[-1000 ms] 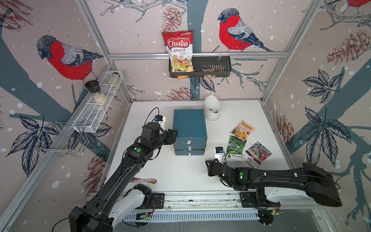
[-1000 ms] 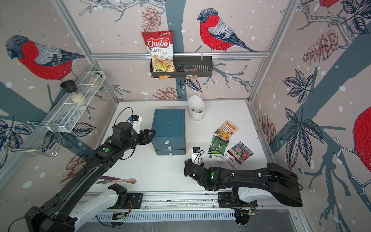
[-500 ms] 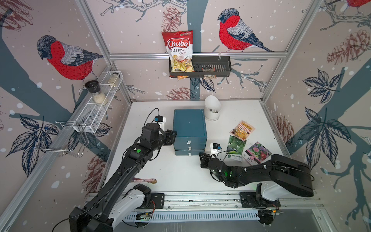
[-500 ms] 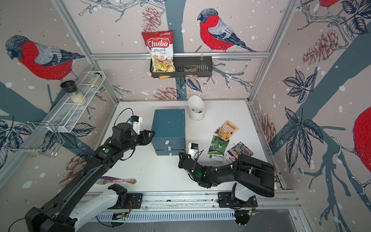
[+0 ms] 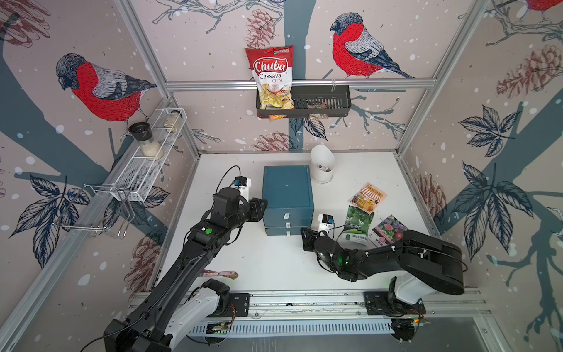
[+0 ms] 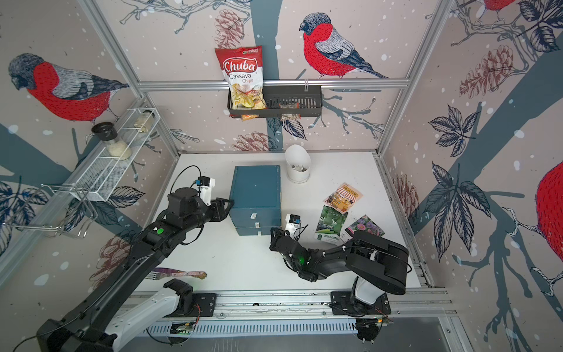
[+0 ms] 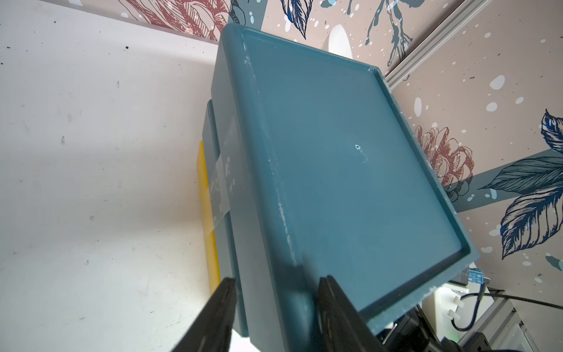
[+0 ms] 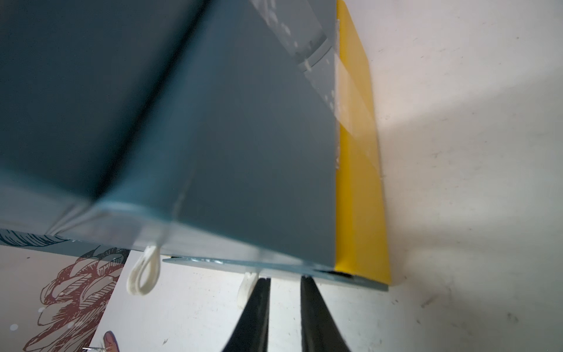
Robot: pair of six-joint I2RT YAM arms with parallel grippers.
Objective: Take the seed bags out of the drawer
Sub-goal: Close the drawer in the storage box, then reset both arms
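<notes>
Top views both show the orange seed bag (image 5: pixel 367 197), the green seed bag (image 5: pixel 359 222) and the purple-flower seed bag (image 5: pixel 390 228) lying flat on the white table (image 5: pixel 268 259), between 3 and 4 o'clock of the blue drawer chest (image 5: pixel 288 189) and apart from it; orange and green touch at a corner; the purple one lies just beside the green, its near corner under the right arm's link. The taking-out looks done for these three; no view sees inside a drawer, so whether any remain I cannot tell. The drawers stand nearly shut, the lower fronts stepping out a little; what is left is probably closing up and backing off.

The left gripper (image 7: pixel 277 280) sits at the chest's 9 o'clock side, jaws astride its top rim; whether they pinch it I cannot tell. The right gripper (image 8: pixel 285 280) points at the bottom drawer front near 5 o'clock, jaws narrowly parted and empty; a white loop pull (image 8: pixel 248 285) hangs just beside one finger.

The widest bare room lies at 6 o'clock of the chest, between the arms; a fork (image 5: pixel 219 274) lies at 7 o'clock near the table's front edge; a white holder (image 5: pixel 322 166) stands close at 1 o'clock; the wall frame shuts off 3 o'clock beyond the bags; a right-arm swing that way would likely sweep the purple and green bags.
</notes>
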